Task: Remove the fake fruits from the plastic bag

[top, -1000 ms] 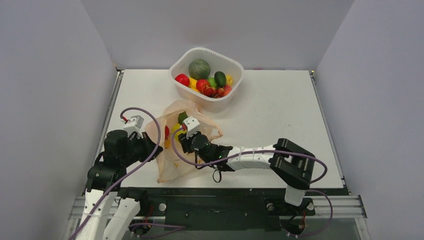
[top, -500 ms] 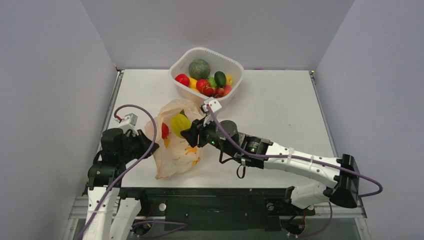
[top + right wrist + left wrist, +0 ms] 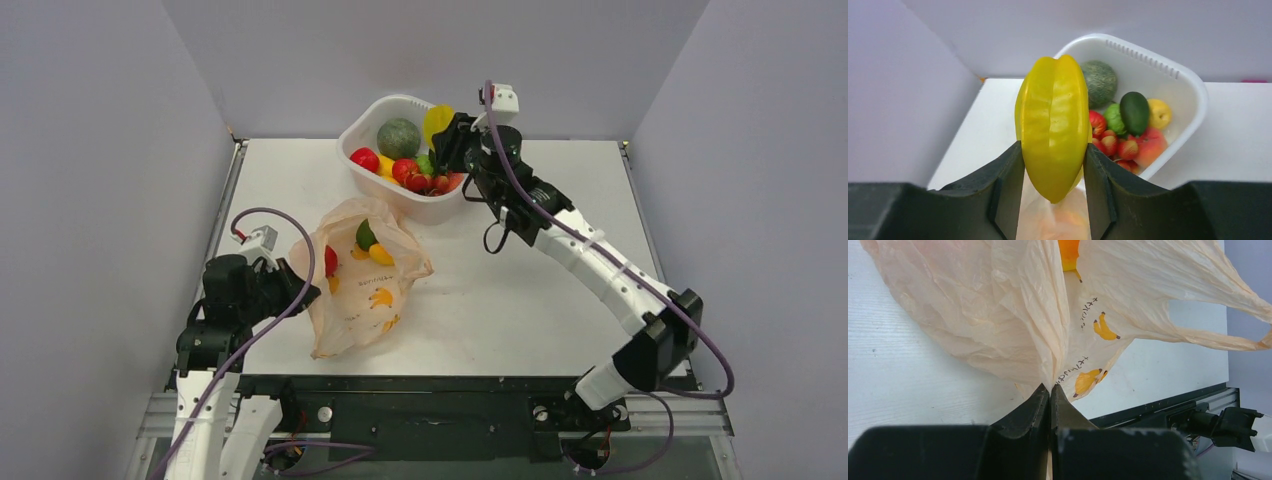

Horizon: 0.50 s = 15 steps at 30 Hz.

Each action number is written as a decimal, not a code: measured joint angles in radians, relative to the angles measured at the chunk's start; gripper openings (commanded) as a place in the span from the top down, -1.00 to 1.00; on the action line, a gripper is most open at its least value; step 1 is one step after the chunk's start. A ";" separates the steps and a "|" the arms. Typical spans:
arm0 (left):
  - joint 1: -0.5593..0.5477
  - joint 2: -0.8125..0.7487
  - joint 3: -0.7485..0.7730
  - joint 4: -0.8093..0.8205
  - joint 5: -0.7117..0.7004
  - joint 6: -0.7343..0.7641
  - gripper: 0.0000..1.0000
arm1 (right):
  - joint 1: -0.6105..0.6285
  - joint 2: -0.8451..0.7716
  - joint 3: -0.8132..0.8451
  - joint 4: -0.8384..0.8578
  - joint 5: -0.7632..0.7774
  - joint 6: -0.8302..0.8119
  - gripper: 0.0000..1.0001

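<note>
The peach-orange plastic bag [image 3: 360,280] lies on the table at the near left, with a red piece [image 3: 331,260], a green fruit [image 3: 366,235] and an orange-yellow oval [image 3: 381,255] showing in it. My left gripper [image 3: 300,293] is shut on the bag's left edge; the bag [image 3: 998,310] fills the left wrist view. My right gripper [image 3: 445,135] is shut on a yellow-green ridged starfruit [image 3: 436,120], held above the white tub. In the right wrist view the starfruit [image 3: 1054,125] stands upright between my fingers.
The white tub [image 3: 460,125] at the table's back holds a dark-green melon [image 3: 398,137] and several small fruits; it also shows in the right wrist view [image 3: 1193,100]. Grey walls close in the table on three sides.
My right arm has lifted the starfruit out of the bag and carried it back and to the right, over the tub. The left gripper has kept its hold on the bag.
</note>
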 measured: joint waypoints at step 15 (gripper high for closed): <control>0.000 0.031 0.000 0.001 0.014 0.004 1.00 | -0.229 0.706 0.431 -0.079 -0.164 -0.103 1.00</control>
